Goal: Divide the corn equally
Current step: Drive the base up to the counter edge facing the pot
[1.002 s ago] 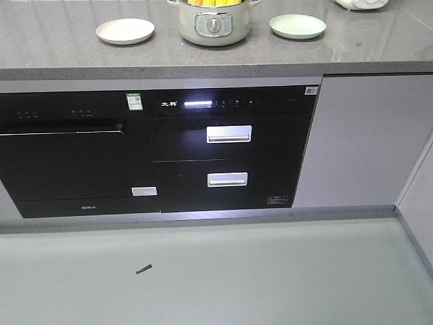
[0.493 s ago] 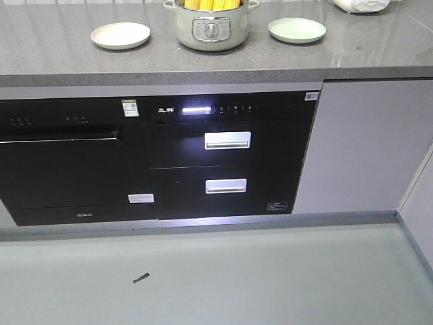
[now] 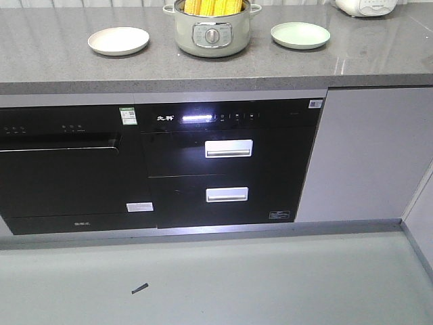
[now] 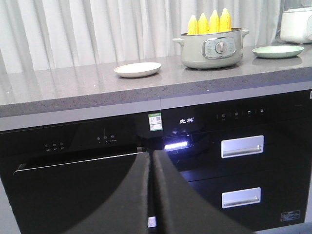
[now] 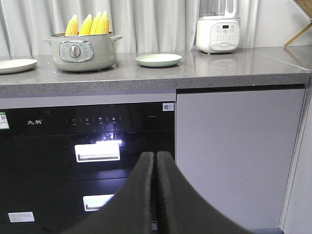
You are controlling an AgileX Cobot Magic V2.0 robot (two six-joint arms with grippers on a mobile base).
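Note:
Several yellow corn cobs (image 4: 209,22) (image 5: 88,24) (image 3: 213,6) stand tip-up in a pale green cooker pot (image 3: 212,34) (image 4: 212,48) (image 5: 83,52) on the grey counter. A cream plate (image 3: 118,40) (image 4: 137,69) (image 5: 14,65) lies left of the pot, a light green plate (image 3: 300,34) (image 4: 278,50) (image 5: 158,59) right of it. Both plates hold nothing. My left gripper (image 4: 150,155) and right gripper (image 5: 156,156) are shut on nothing, in front of the black appliances, slightly above counter height. Neither gripper shows in the front view.
The grey counter (image 3: 61,64) overhangs black built-in appliances (image 3: 230,162) with two white drawer handles (image 3: 228,148). A white appliance (image 5: 217,32) stands at the counter's right. A grey cabinet door (image 3: 365,149) lies to the right. A small dark scrap (image 3: 140,288) lies on the floor.
The front view has shifted: counter, pot and plates sit slightly lower in the frame and the corn shows more. Nothing on the counter has moved.

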